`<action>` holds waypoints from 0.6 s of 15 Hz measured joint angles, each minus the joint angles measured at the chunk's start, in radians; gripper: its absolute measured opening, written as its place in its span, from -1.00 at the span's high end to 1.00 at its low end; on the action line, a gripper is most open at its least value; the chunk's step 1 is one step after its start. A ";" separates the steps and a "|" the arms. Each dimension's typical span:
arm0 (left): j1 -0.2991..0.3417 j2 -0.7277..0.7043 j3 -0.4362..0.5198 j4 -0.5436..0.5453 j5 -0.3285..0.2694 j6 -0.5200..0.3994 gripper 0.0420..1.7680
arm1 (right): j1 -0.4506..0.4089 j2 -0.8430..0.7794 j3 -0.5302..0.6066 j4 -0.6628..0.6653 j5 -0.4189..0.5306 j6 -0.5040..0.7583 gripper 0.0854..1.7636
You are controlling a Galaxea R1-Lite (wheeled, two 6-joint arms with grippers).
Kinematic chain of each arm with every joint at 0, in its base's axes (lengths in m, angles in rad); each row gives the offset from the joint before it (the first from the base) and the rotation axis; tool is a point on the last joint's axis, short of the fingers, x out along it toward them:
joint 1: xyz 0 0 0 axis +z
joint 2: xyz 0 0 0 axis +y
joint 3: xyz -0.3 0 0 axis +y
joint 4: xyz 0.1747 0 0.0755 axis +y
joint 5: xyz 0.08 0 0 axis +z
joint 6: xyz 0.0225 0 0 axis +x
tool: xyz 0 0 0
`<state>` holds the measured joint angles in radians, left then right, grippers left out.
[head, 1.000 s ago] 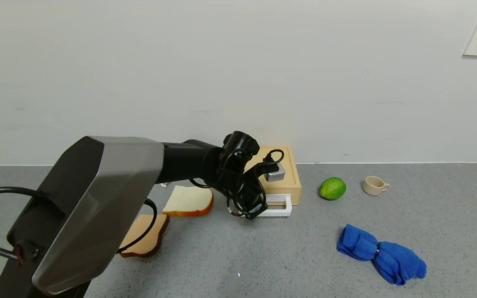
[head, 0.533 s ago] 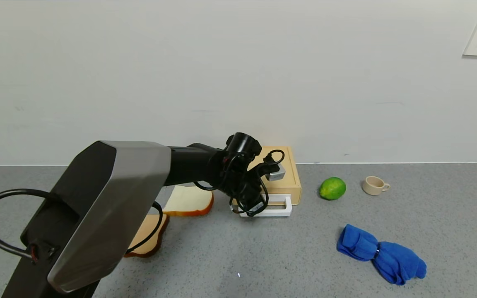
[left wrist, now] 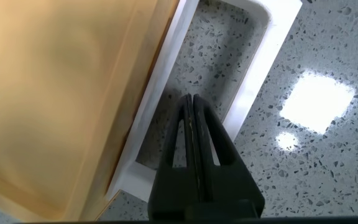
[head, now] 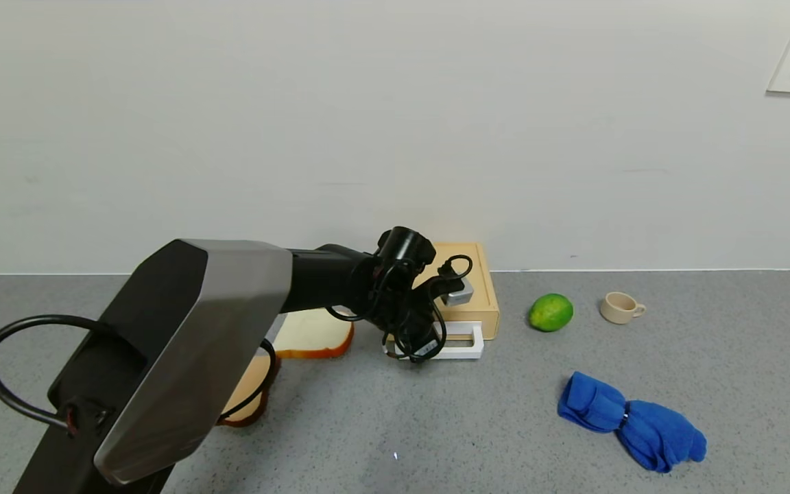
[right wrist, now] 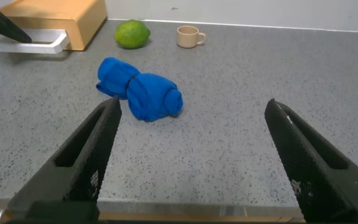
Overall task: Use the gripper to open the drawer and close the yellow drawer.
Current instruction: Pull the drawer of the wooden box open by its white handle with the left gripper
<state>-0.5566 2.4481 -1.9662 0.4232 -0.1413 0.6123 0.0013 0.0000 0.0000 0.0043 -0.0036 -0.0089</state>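
Observation:
The pale yellow-tan drawer box stands against the wall, with its white loop handle facing me. The drawer front looks flush with the box. My left gripper is shut with nothing between its fingers. In the left wrist view its closed tips sit inside the opening of the handle, beside the box. My right gripper is open and empty, low over the near table, out of the head view. It sees the box far off.
Two bread slices lie left of the box, partly behind my left arm. A green lime and a small beige cup sit to the right. A blue cloth lies front right. The wall is close behind the box.
My left arm has reached further forward and right. The shut gripper has moved from the handle's left end in over the handle loop. The drawer has not moved.

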 joint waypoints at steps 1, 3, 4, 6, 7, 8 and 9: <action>0.000 0.001 0.000 0.004 0.000 0.000 0.92 | 0.000 0.000 0.000 0.000 0.000 0.000 -0.92; -0.001 0.002 0.001 0.007 0.002 0.000 0.92 | 0.000 0.000 0.000 0.000 0.000 0.000 -0.92; -0.002 0.003 0.002 0.007 0.003 -0.001 0.92 | 0.000 0.000 0.000 0.000 0.000 0.000 -0.92; -0.005 0.006 0.003 0.011 0.006 -0.001 0.92 | 0.000 0.000 0.000 0.000 0.000 0.000 -0.92; -0.006 0.007 0.003 0.025 0.006 -0.002 0.92 | 0.000 0.000 0.000 0.000 0.000 0.000 -0.92; -0.009 0.006 0.002 0.038 0.006 -0.002 0.92 | 0.000 0.000 0.000 0.000 0.001 0.000 -0.92; -0.011 0.007 0.000 0.050 0.006 -0.003 0.92 | 0.000 0.000 0.000 0.000 0.000 0.000 -0.92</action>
<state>-0.5681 2.4549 -1.9657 0.4734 -0.1351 0.6089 0.0013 0.0000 0.0000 0.0047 -0.0032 -0.0089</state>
